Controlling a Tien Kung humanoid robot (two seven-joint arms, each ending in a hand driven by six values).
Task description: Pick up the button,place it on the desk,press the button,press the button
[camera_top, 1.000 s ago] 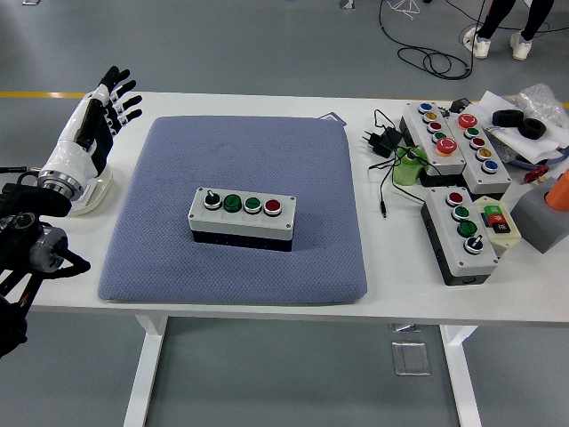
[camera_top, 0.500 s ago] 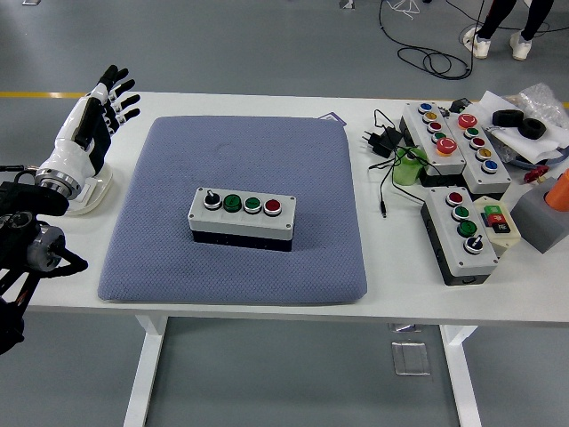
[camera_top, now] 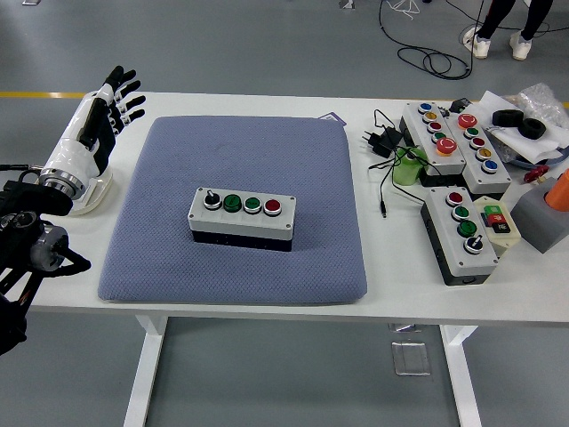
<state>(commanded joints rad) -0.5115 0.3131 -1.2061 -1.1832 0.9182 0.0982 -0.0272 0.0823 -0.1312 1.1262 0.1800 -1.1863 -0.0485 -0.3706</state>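
The button box (camera_top: 242, 218), grey on top with a black base, sits in the middle of the blue-grey mat (camera_top: 240, 142). Along its top run a black knob, two green buttons and a red button (camera_top: 272, 207). My left hand (camera_top: 114, 96), white with black fingers, lies over the table's far left, beside the mat and well away from the box. Its fingers are spread and hold nothing. The black left arm (camera_top: 31, 245) enters at the left edge. No right arm shows.
Several other button boxes (camera_top: 444, 133) (camera_top: 462, 233) stand at the right with a charger and cables (camera_top: 382, 142), a green item (camera_top: 407, 169), a grey block (camera_top: 540, 218) and an orange object (camera_top: 560, 189). A person's legs (camera_top: 502, 22) show on the floor beyond.
My left hand has turned slightly, its fingertips drifting a little to the right. The button box has not moved.
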